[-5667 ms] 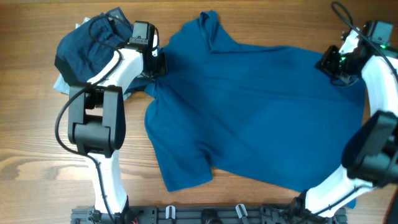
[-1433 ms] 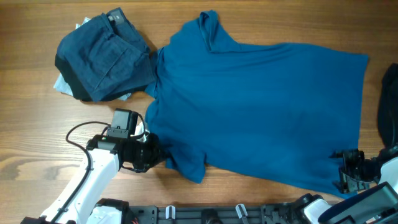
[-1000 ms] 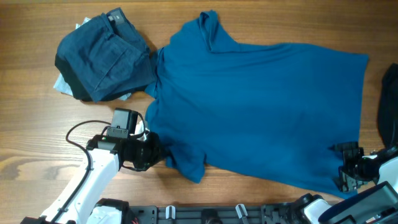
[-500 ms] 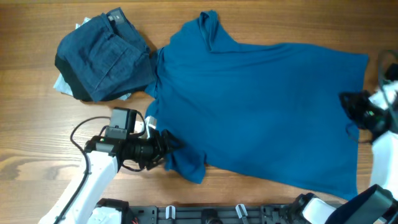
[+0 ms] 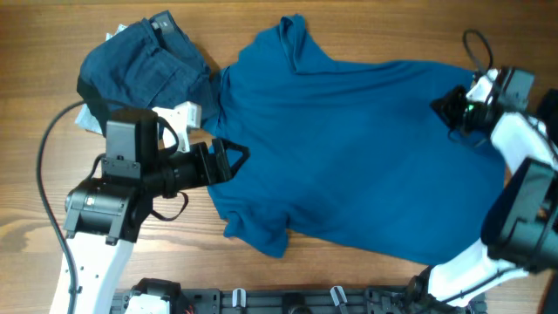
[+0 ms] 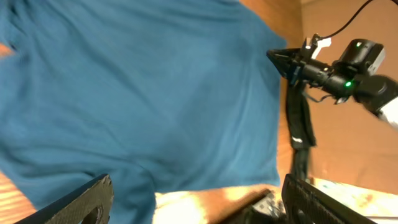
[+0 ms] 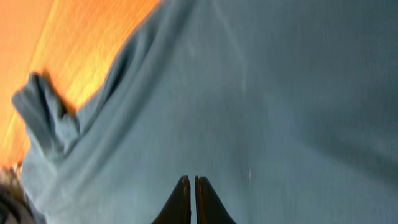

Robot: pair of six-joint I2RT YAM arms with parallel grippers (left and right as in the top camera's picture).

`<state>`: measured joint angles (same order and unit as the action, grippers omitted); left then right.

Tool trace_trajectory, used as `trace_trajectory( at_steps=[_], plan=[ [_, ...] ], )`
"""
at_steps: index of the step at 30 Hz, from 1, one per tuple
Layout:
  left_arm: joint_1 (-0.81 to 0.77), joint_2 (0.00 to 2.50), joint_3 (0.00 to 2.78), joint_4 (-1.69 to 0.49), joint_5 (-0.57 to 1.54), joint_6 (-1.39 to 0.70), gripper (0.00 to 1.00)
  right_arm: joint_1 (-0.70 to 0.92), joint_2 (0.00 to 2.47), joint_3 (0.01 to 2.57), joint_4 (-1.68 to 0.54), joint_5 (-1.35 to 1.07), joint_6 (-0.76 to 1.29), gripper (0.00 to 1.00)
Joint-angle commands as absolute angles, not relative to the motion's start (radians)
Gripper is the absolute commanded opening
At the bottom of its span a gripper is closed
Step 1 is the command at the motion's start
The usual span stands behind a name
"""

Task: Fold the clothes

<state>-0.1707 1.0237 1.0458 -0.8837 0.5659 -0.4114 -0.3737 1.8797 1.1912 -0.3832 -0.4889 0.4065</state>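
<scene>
A blue shirt (image 5: 349, 148) lies spread flat across the table, collar toward the left and one sleeve (image 5: 261, 231) bunched at the front left. My left gripper (image 5: 231, 161) hovers open over the shirt's left edge, nothing between its fingers. In the left wrist view the shirt (image 6: 155, 93) fills the frame above the wide-apart left gripper (image 6: 196, 205). My right gripper (image 5: 440, 106) is shut and points over the shirt's far right part. Its closed tips (image 7: 189, 186) hang above the cloth (image 7: 261, 93) with nothing held.
A folded pile of dark jeans (image 5: 139, 78) sits at the far left on a light blue cloth (image 5: 87, 118). A black rail (image 5: 288, 301) runs along the front edge. Bare wood table (image 5: 35, 201) lies left of the shirt.
My left gripper let go of the front sleeve, opened, and rose toward the shirt's left edge. My right gripper shut and stayed over the shirt's far right part.
</scene>
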Motion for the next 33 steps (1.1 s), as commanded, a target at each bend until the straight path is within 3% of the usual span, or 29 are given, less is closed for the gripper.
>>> trace_trajectory(
  at_steps=[1, 7, 19, 33],
  plan=[
    [-0.166, 1.021, 1.079, -0.889, 0.459, -0.366, 0.87, -0.367, 2.030, 1.416, -0.484, -0.407, 0.361, 0.04],
    [-0.166, 1.058, 1.079, -0.903, 0.451, -0.367, 0.86, -0.346, 2.191, 1.622, -0.644, -0.244, 0.343, 0.04],
    [-0.166, 1.111, 1.079, -0.899, 0.410, -0.371, 0.85, -0.281, 2.289, 1.638, -0.588, -0.045, 0.424, 0.04],
    [-0.166, 1.111, 1.079, -0.899, 0.410, -0.401, 0.83, -0.237, 2.595, 1.782, -0.516, -0.159, 0.534, 0.04]
  ],
)
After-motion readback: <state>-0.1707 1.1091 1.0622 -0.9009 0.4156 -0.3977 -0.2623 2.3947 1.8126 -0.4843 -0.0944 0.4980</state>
